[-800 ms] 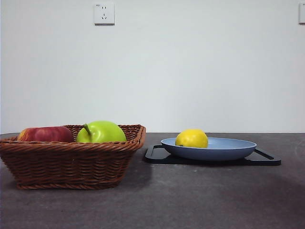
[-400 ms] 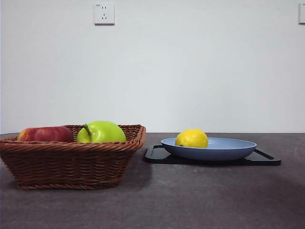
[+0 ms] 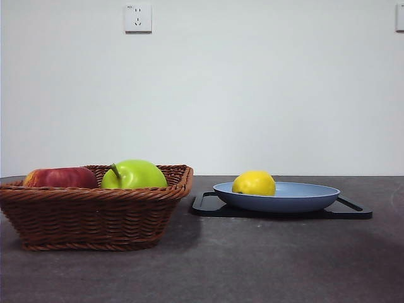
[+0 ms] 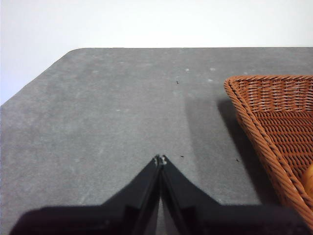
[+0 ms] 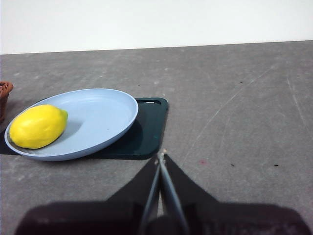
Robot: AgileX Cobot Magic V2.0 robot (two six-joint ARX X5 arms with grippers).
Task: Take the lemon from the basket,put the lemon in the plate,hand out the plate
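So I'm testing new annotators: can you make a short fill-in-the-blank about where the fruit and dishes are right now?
1. The lemon lies in the ____.
2. The plate rests on a black ____.
3. The basket holds a red apple and a ____ apple.
4. Both hands are ____.

Missing words: plate; tray; green; shut

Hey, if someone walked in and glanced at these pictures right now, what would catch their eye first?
Probably the bright yellow lemon lying in the light blue plate, which sits on a flat black tray right of centre. Next, the brown wicker basket at the left, holding a green apple and a red apple. Both tools, left and right, are shut and empty above bare table.
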